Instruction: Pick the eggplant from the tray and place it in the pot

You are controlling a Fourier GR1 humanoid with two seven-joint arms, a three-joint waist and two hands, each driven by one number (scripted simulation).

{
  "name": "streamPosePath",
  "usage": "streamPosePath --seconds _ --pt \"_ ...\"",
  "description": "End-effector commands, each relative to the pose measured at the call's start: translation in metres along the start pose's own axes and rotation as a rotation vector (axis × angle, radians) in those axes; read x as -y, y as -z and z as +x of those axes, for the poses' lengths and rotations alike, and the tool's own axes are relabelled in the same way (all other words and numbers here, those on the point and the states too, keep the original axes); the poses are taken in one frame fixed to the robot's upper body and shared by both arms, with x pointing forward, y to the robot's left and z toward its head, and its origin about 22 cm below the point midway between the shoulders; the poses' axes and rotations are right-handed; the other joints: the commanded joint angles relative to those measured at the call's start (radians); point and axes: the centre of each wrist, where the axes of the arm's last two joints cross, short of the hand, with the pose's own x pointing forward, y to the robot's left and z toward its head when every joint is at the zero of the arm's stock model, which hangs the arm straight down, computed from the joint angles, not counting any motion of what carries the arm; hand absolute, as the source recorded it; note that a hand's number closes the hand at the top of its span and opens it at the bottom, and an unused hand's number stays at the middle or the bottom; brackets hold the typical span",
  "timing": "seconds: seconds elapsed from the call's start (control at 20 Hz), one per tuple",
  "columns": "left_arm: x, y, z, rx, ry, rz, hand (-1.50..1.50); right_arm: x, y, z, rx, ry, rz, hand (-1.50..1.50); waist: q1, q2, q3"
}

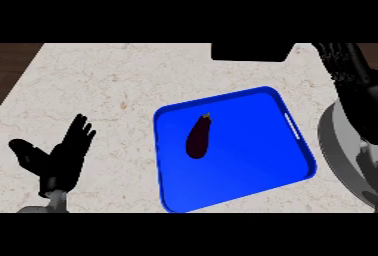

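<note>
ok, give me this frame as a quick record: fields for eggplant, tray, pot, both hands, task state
eggplant: dark purple eggplant, lying in the tray, stem end toward the far side
tray: blue tray on the marble counter, right of centre
pot: grey pot at the right edge, partly out of view
left hand: left hand open, fingers up, lower left, holding nothing
right hand: right hand at upper right, above the pot, holding nothing; finger state unclear
other: black object at the far edge
task state: eggplant not yet picked

My matt black hand (63, 152) rests left of the glossy blue plastic tray (244, 175), on a speckled stone-look counter (111, 85); a smooth grey metal pot (343, 160) stands right.
</note>
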Motion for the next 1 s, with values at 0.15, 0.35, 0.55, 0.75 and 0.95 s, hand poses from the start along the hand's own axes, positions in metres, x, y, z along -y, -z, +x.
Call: streamPosePath --seconds 0.15,0.35,0.55,0.75,0.95 --pt "0.022 0.015 0.076 0.361 0.102 -0.107 0.0 -0.014 0.038 -0.019 -0.226 0.199 0.252 1.5 0.042 0.047 -0.003" --pt "0.044 0.014 0.103 0.487 0.125 -0.183 0.0 0.034 0.039 -0.024 -0.45 -0.379 0.336 1.5 0.051 0.055 -0.009" --pt "0.044 0.025 0.101 0.49 0.146 -0.188 0.0 0.007 0.059 -0.062 -0.395 -0.258 0.492 -1.5 0.025 0.046 -0.001" --pt "0.039 0.035 0.106 0.485 0.149 -0.136 0.0 -0.009 0.068 -0.073 -0.27 -0.219 0.609 -1.5 -0.01 0.035 -0.001" --pt "0.033 0.032 0.102 0.486 0.148 -0.123 0.0 -0.028 0.099 -0.056 -0.322 -0.374 0.756 -1.5 -0.007 0.031 -0.002"
